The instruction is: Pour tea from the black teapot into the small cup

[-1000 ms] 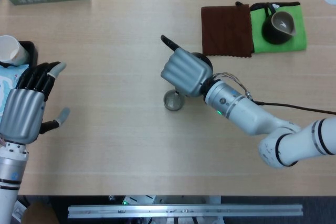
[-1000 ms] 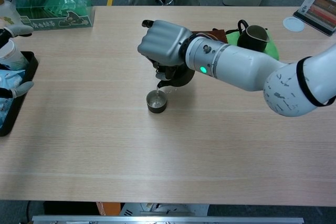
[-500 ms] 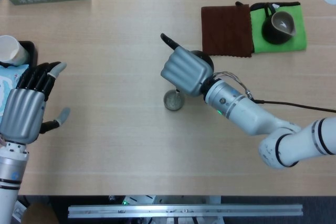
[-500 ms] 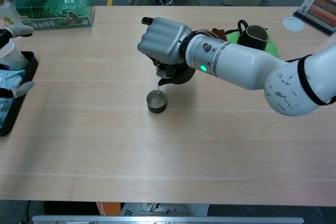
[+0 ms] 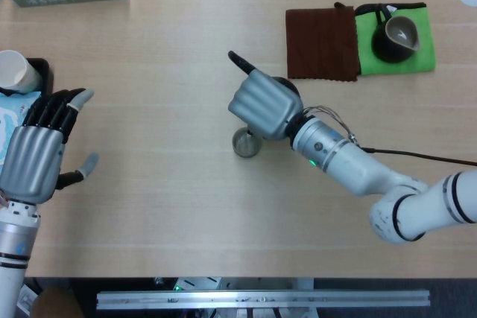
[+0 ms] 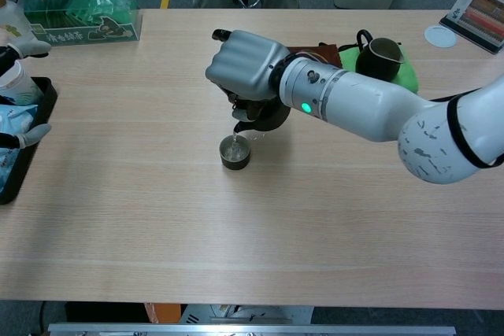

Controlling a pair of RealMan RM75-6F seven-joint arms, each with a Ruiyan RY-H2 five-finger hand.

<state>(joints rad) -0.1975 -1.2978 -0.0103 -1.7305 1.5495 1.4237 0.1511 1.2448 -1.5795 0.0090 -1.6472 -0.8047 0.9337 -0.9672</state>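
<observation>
Nearest the table's front edge there is only bare wood (image 6: 236, 249). A little further in stands the small cup (image 6: 235, 152), dark outside and pale within, upright on the tabletop. Right above it the right hand (image 6: 246, 68) is wrapped around the black teapot (image 6: 264, 115), fingers closed over the pot so that only its lower body and spout show under the knuckles in the chest view. The pot is tipped toward the cup, the spout just over the rim, and a thin thread of liquid seems to join them. From above, the right hand hides nearly all of the pot and part of the cup; a dark piece, probably the handle, pokes out past the fingers.

So the pour itself looks to be the step in hand. What comes next, I would judge, is watching the level in the cup, then rolling the wrist back to level the pot before tea overflows, keeping the spout from knocking the rim.

Off to the side, the left hand (image 5: 37, 156) holds nothing, fingers spread, near a black tray (image 6: 24, 143). Further back lie a brown cloth (image 5: 322, 44) and a green cloth (image 5: 373, 50) bearing a dark pitcher (image 5: 400, 37).
</observation>
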